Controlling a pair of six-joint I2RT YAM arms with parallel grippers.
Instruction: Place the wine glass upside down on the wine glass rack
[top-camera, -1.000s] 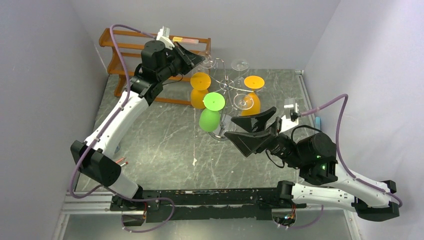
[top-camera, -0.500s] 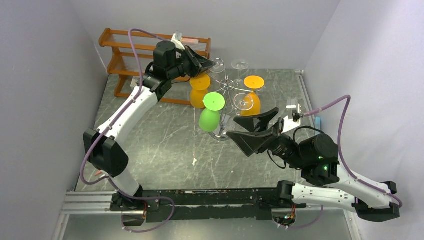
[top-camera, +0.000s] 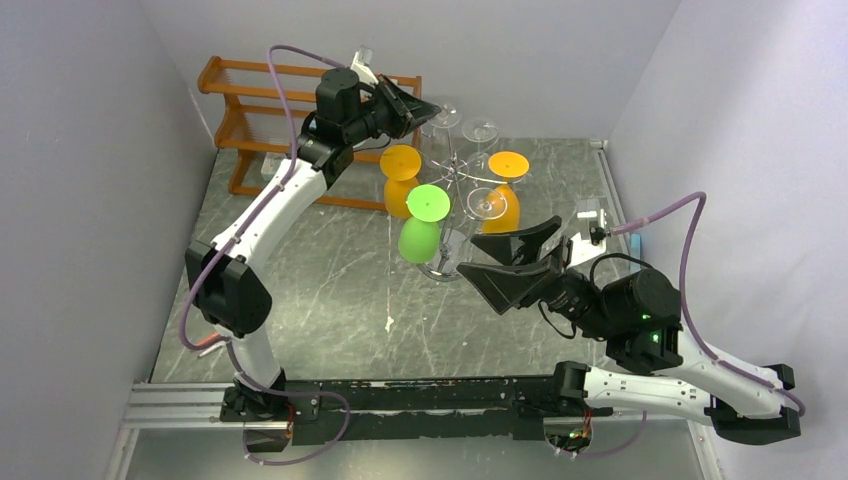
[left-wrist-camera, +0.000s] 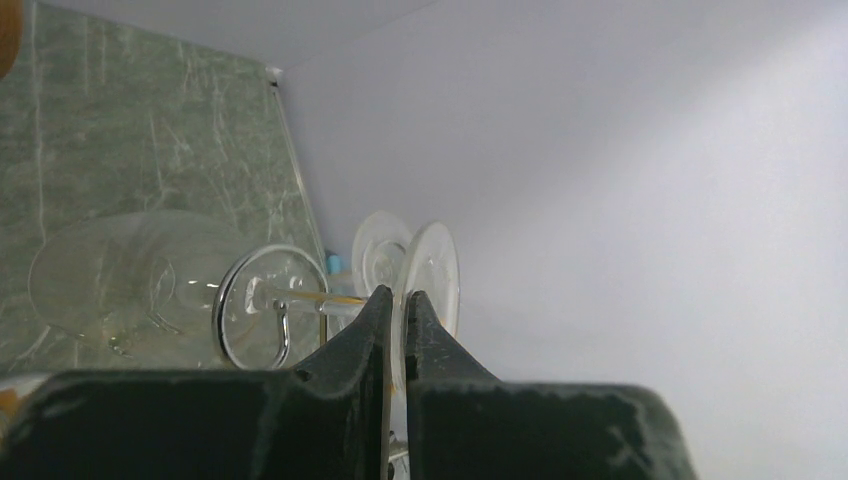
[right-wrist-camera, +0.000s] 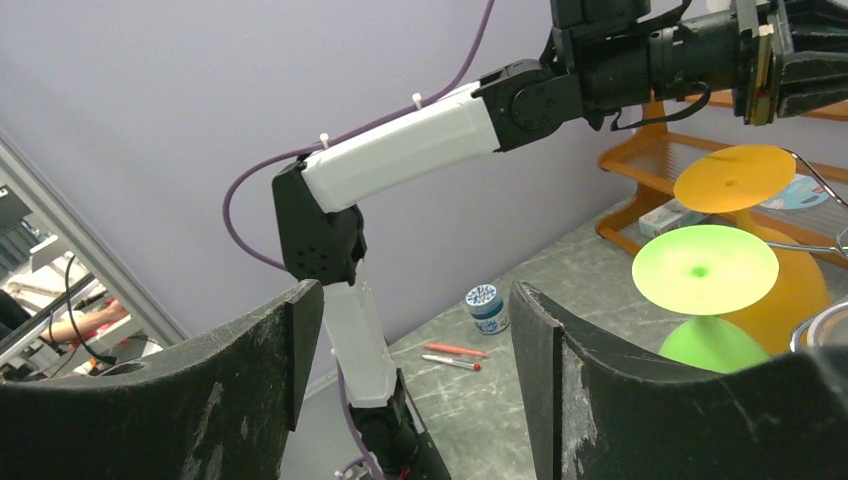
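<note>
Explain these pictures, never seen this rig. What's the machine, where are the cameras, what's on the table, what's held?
Two robot arms are bolted at the near edge of a table. Each ends in a two-finger claw. One picture looks down from above and behind the arms. The other two come from a camera on each wrist, so each shows its own fingers. Toward the back of the table stand a chrome wine glass rack and a brown wooden shelf. Two orange glasses, a green glass and some clear ones sit upside down at the rack. The left claw is shut on the foot of a clear wine glass, right by the rack. The right claw is open and holds nothing.
</note>
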